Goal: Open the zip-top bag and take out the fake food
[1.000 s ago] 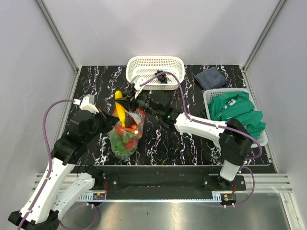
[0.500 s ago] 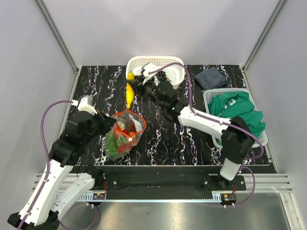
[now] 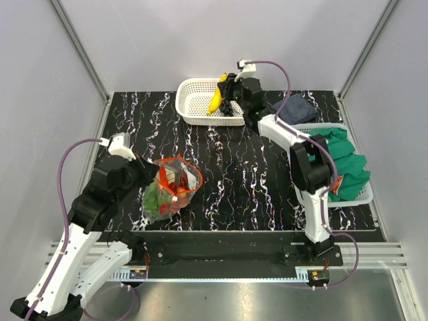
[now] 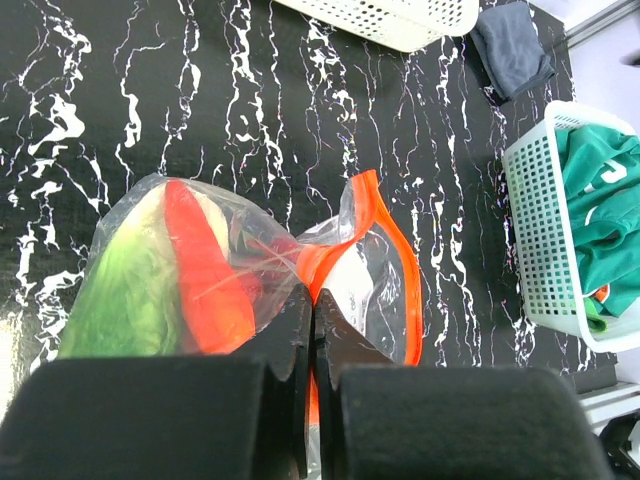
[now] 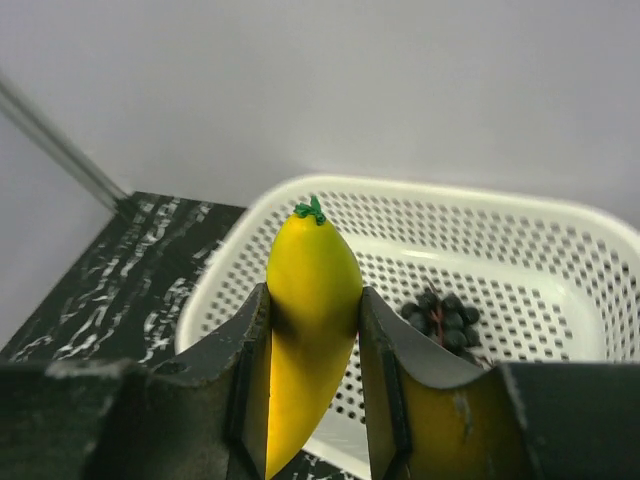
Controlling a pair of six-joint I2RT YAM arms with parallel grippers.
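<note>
Right wrist view: your right fingers (image 5: 245, 370) clamp the banana (image 5: 310, 300) above the far white basket (image 5: 520, 250); here you see grapes (image 5: 440, 318) inside it.
Left wrist view: your left fingers (image 4: 345, 350) are closed on the orange rim of the bag (image 4: 385, 280).
Bag: near left on the counter (image 4: 250, 100), mouth open, holding lettuce (image 4: 120, 290) and pepper (image 4: 200, 270).

Clear zip-top bag (image 3: 175, 190), orange mouth open, lies at 8 o'clock holding lettuce (image 4: 112, 298) and red pepper (image 4: 205, 270); yellow banana (image 5: 305, 330) upright at 12 o'clock beside grapes (image 5: 440, 318).
</note>
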